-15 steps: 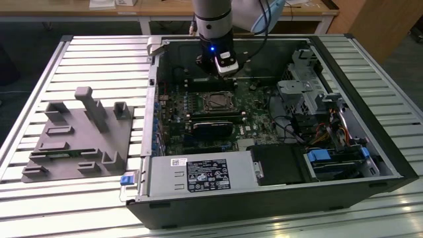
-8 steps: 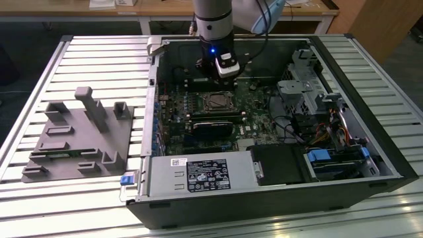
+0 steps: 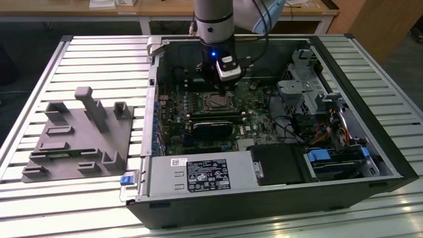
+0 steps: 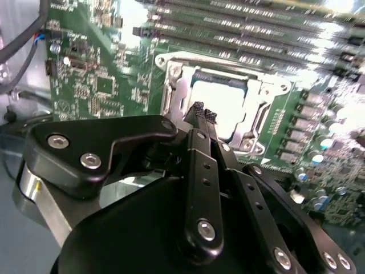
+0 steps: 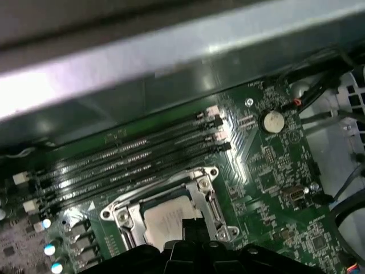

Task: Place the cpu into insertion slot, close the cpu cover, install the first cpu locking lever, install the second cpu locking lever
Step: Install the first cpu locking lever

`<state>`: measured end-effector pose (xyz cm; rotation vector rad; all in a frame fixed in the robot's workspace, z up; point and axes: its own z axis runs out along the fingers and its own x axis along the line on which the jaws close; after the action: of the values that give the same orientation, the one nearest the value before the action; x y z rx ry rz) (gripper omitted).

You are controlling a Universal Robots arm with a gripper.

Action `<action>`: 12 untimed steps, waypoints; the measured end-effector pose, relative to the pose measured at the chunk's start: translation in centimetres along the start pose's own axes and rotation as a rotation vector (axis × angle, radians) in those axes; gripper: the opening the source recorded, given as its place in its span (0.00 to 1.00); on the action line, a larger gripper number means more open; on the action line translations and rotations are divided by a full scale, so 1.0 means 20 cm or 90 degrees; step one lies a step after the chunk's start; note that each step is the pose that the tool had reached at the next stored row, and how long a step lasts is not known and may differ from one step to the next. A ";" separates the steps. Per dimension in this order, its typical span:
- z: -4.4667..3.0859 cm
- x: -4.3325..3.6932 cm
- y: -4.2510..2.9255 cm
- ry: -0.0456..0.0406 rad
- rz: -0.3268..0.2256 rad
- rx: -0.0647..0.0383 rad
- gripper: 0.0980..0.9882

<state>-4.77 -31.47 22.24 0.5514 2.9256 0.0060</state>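
Observation:
The cpu [image 4: 221, 98] lies flat in the insertion slot [image 4: 166, 60] on the green board, its pale metal top showing in both wrist views. The cpu cover [image 4: 174, 96], a silver frame, lies down around the cpu [image 5: 164, 219]. My gripper [image 4: 203, 112] hangs just above the socket's edge with its black fingers pressed together and nothing between them. In the exterior view the gripper [image 3: 223, 89] stands over the slot [image 3: 217, 102] inside the open computer case. I cannot tell the locking levers apart from the socket's metalwork.
Long black memory sticks [image 5: 131, 162] run beside the socket, and a coin battery [image 5: 272, 121] sits further off. A drive cage [image 3: 300, 91] and cables are at the exterior view's right, a power supply [image 3: 198, 176] at the front. A grey fixture plate [image 3: 79, 134] lies outside the case.

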 end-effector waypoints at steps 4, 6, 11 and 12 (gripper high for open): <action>0.004 -0.013 -0.026 0.0212 -0.001 0.009 0.01; 0.007 -0.017 -0.032 0.0325 -0.001 0.013 0.01; 0.006 -0.017 -0.033 0.0335 -0.001 0.014 0.01; 0.006 -0.017 -0.033 0.0335 -0.001 0.014 0.01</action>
<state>-4.67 -32.21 22.15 0.5609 2.9804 -0.0113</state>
